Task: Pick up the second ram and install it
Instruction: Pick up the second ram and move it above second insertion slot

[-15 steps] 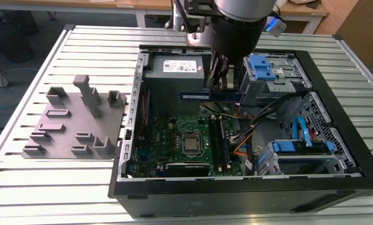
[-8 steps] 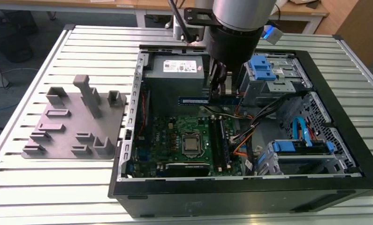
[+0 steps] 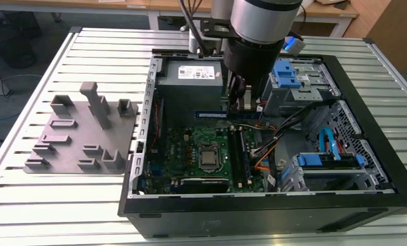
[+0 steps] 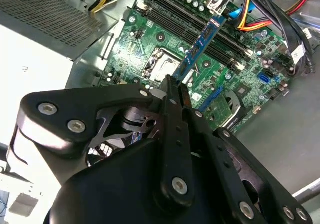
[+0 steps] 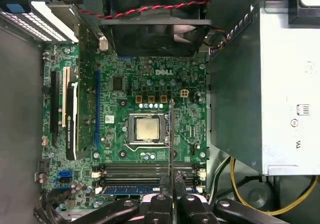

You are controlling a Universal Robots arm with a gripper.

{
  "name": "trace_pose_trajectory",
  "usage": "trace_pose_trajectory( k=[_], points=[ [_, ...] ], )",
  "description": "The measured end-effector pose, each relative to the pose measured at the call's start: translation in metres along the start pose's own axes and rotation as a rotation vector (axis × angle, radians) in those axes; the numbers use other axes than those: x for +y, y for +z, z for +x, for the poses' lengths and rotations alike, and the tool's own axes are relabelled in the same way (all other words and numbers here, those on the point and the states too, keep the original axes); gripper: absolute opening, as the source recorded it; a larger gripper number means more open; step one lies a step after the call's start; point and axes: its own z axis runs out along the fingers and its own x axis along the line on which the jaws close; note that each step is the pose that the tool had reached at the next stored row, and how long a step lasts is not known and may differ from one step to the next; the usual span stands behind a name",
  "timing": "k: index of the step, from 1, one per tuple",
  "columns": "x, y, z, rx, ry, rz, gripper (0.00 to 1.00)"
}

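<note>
The second ram (image 4: 198, 44), a thin blue-green stick with dark chips, is held near its middle above the motherboard (image 4: 150, 43). In the first wrist view the ram (image 5: 171, 139) shows edge-on as a thin line over the processor socket (image 5: 147, 129). My gripper (image 4: 175, 85) is shut on it, and its fingertips (image 5: 163, 183) pinch the stick near its middle. In the exterior view the gripper (image 3: 235, 106) hangs inside the open computer case with the ram (image 3: 211, 115) sticking out on both sides, above the memory slots (image 3: 241, 154). The stick is clear of the slots (image 5: 150, 170).
Another blue memory stick (image 5: 131, 189) sits in a slot. The power supply (image 3: 189, 77), a fan (image 5: 150, 26), drive cages (image 3: 295, 77) and cable bundles (image 3: 275, 136) crowd the case. A grey fixture plate (image 3: 80, 133) with upright posts lies on the slatted table (image 3: 66, 205).
</note>
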Motion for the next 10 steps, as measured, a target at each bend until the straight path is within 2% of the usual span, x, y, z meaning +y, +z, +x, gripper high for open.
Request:
trace_pose_trajectory(
  k=[10],
  points=[
    [-0.0007, 0.0154, 0.001, 0.0, 0.0, 0.0, 0.14]
  ],
)
